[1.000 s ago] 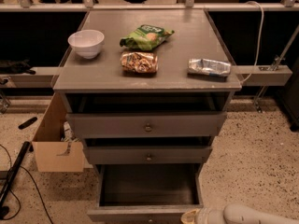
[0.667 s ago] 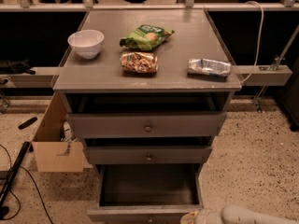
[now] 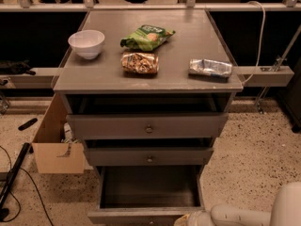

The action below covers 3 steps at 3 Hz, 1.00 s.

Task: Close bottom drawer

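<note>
The bottom drawer (image 3: 149,188) of the grey-brown cabinet is pulled far out, showing its deep dark box. Its low front (image 3: 136,216) is cut off by the bottom edge of the view, and only the top of its knob is in view. My gripper (image 3: 187,219) is at the bottom edge, right at the drawer front's right end. The white arm (image 3: 249,214) reaches in behind it from the lower right. The two wider drawers above, top (image 3: 148,125) and middle (image 3: 149,156), each stick out a little.
On the cabinet top (image 3: 108,74) lie a white bowl (image 3: 86,43), a green snack bag (image 3: 146,36), a brown snack bag (image 3: 139,63) and a silver packet (image 3: 210,68). A cardboard box (image 3: 52,147) stands left of the cabinet. Cables (image 3: 14,173) lie on the speckled floor at left.
</note>
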Available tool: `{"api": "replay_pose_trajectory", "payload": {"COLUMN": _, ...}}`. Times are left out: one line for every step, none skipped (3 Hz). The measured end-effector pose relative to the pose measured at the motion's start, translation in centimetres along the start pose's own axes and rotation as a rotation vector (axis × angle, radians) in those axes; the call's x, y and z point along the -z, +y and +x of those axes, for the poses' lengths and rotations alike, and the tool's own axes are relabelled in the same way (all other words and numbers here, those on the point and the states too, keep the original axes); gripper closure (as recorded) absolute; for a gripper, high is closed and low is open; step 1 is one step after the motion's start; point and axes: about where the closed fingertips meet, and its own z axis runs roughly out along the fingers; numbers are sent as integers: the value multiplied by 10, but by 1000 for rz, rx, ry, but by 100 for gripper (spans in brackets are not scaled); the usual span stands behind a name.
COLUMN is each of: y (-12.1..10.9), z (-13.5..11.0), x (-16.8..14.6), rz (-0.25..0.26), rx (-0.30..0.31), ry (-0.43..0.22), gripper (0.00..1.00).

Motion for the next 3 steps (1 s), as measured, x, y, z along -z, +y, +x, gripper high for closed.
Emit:
{"api": "replay_pose_trajectory", "payload": {"y": 2, "z": -1, "x": 0, "rz": -5, "rx": -2, "ry": -3, "gripper": 74}}
{"api": "replay_pose_trajectory", "payload": {"y": 17, "z": 0, "x": 4, "rz": -37, "rx": -48, "ry": -25, "gripper": 43}}
{"api": "replay_pose_trajectory", "payload": {"y": -11, "z": -2, "x": -10, "rz": -38, "rx": -90, "ry": -23, "gripper": 19}}
